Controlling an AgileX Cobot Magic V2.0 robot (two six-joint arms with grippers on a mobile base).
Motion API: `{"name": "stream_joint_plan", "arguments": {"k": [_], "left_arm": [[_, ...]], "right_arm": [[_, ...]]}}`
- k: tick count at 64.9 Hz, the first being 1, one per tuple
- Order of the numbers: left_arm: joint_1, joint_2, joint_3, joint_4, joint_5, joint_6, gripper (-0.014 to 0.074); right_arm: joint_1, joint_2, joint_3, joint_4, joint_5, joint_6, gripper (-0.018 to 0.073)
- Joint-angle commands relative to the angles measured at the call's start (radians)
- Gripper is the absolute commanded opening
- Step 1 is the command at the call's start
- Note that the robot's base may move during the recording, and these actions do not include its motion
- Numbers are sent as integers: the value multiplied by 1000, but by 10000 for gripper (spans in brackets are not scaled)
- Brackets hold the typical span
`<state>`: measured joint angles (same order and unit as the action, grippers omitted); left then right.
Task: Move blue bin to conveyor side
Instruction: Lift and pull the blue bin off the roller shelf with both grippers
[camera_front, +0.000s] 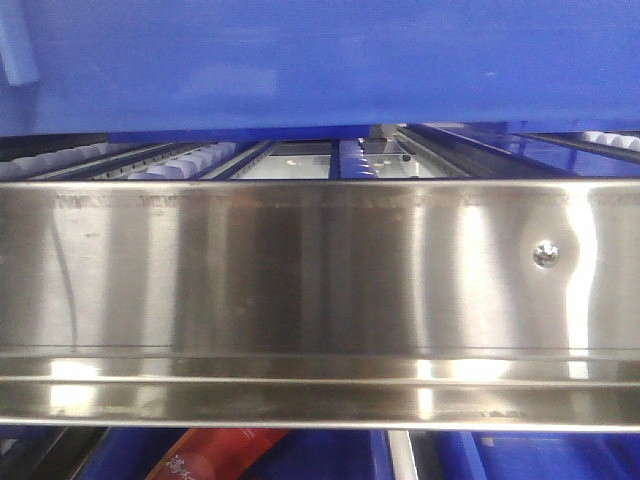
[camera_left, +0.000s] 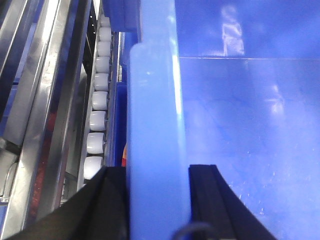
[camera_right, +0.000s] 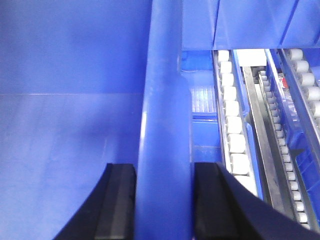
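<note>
The blue bin (camera_front: 320, 60) fills the top of the front view, held just above a shiny steel rail. In the left wrist view my left gripper (camera_left: 157, 200) is shut on the bin's thick left rim (camera_left: 155, 125), one black finger (camera_left: 107, 205) outside and one inside. In the right wrist view my right gripper (camera_right: 164, 200) is shut on the bin's right rim (camera_right: 165, 110), black fingers (camera_right: 117, 205) on each side. The bin's smooth inner floor (camera_left: 250, 125) shows empty; it also shows in the right wrist view (camera_right: 65, 140). The dark conveyor belt is out of view.
A stainless-steel rail (camera_front: 300, 270) with a screw (camera_front: 545, 254) spans the front view. Roller tracks with white rollers (camera_left: 97, 115) run beside the bin on the left, and more rollers (camera_right: 232, 120) on the right. Other blue crates (camera_right: 250, 25) stand beyond. A red packet (camera_front: 215, 455) lies below the rail.
</note>
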<state>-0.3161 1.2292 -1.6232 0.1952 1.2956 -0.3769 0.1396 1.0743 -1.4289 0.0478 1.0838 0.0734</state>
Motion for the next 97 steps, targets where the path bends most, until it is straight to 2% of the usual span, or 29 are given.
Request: {"name": "stream_joint_plan", "arguments": {"k": [1,97], "left_arm": [[-4,-26,-14,36,-75,3,-19],[-4,-26,-14,36,-75,3,-19]], "right_arm": [[-5,-22,-14,-26,-105,-14,-88],[-5,-22,-14,-26,-105,-14,-88]]}}
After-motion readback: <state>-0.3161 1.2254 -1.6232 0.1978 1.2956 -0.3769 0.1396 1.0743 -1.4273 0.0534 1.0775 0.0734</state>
